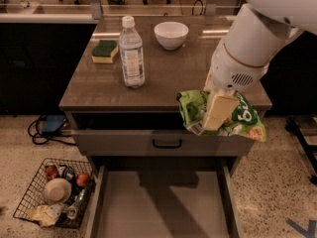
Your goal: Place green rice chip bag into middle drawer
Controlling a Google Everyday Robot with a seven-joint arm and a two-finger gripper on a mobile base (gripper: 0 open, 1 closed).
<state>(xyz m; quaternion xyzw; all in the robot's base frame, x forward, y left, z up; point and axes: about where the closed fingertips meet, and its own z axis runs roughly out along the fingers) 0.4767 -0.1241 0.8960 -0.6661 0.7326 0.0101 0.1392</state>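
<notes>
My gripper (216, 114) is shut on the green rice chip bag (242, 117), a crinkly green bag with white lettering. It holds the bag in the air at the counter's front right edge, over the drawer front with the black handle (167, 143). The bag hangs on both sides of the tan fingers (218, 108). The middle drawer (158, 202) is pulled out below, and its flat grey floor is bare. The bag is above the drawer and toward its right side.
On the brown countertop (168, 78) stand a water bottle (132, 53), a white bowl (171, 34) and a green-and-yellow sponge (105, 51). A wire basket (54, 192) of odds and ends sits on the floor left of the open drawer.
</notes>
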